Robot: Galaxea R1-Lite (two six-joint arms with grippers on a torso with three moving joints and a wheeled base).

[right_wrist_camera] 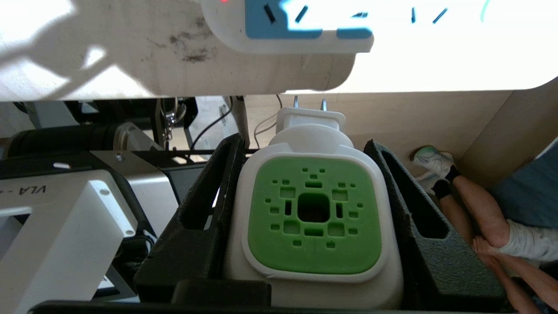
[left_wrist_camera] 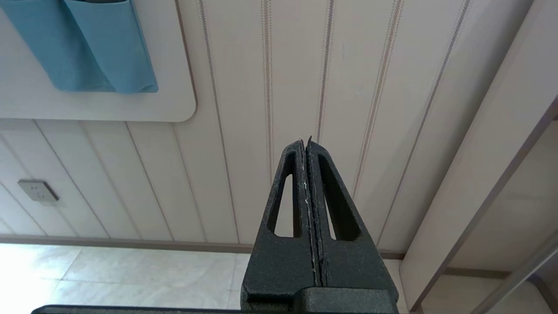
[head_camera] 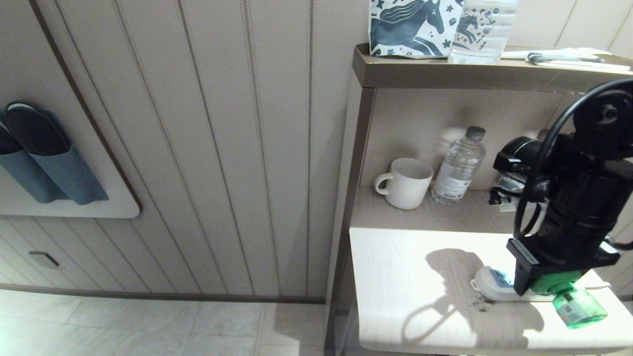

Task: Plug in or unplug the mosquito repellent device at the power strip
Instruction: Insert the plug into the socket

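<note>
We see the right gripper (right_wrist_camera: 311, 218) clamped on the repellent (right_wrist_camera: 314, 213), one black finger (right_wrist_camera: 205, 209) against each side of its white head. In the right wrist view the green vent plate faces the camera and the two metal prongs stick out past the head, bare and apart from the strip (right_wrist_camera: 287, 26). The prongs point toward the edge of the table (right_wrist_camera: 130, 65), and the strip's blue socket faces lie on the tabletop beyond them.

In the head view the right gripper (head_camera: 554, 284) hangs over the near right part of the table (head_camera: 395, 277), with the repellent (head_camera: 573, 301) below it. The green bottle juts out toward the table's front edge, tilted. The strip (head_camera: 489, 287) lies flat on the table just beside the device and partly under the arm; we cannot tell from this view whether they touch. The arm's shadow falls across the tabletop to the left of the strip.

On the shelf behind the table stand a mug (head_camera: 405, 183) and a bottle (head_camera: 457, 168), near each other and well apart from the strip.

The left gripper (left_wrist_camera: 307, 144) is parked away from the table, its fingers pressed together with nothing between them, pointing at the panelled wall (left_wrist_camera: 370, 87). In the right wrist view a person's legs (right_wrist_camera: 479, 209) show beside the table.
</note>
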